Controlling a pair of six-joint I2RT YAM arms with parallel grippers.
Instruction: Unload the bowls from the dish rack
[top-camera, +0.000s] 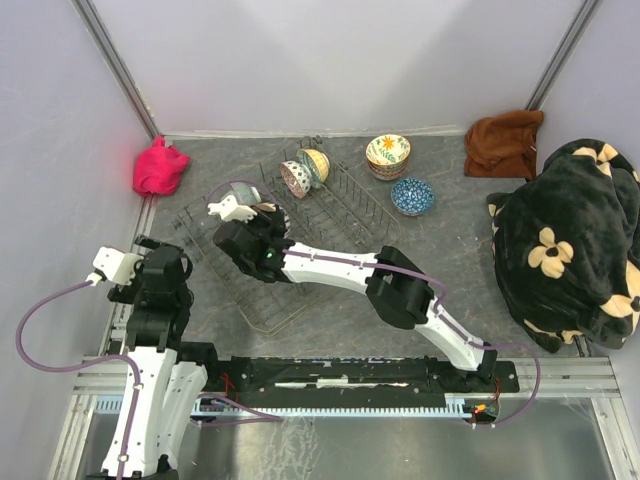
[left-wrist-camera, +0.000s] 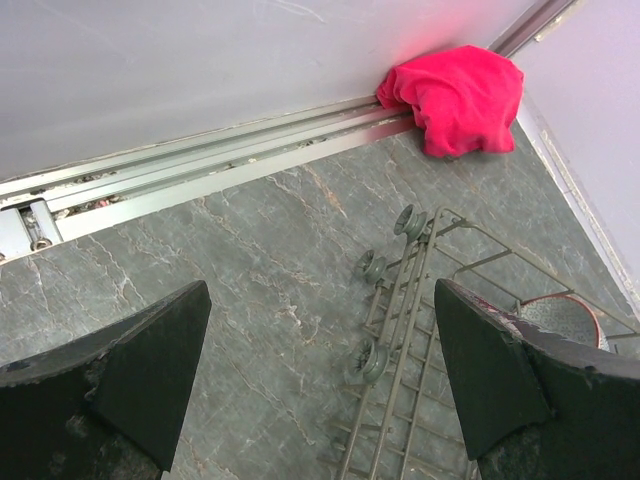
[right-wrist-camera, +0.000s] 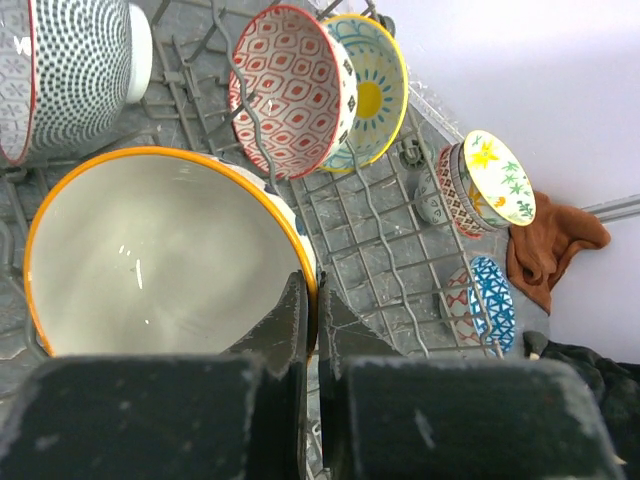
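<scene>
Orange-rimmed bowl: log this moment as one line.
right gripper shut on orange-rimmed bowl rim | bowl in dish rack | left gripper open, holding nothing

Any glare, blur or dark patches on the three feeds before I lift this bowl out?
Right wrist: the orange-rimmed bowl is sharp, with only small glints inside. The right gripper sits close to the lens and looks slightly soft, and the background wall is washed out. Left wrist: crisp, with a pink glow behind the pink cloth. Top external: even light, soft shadows, mild wide-angle splay at the corners; that bowl barely shows there.
</scene>
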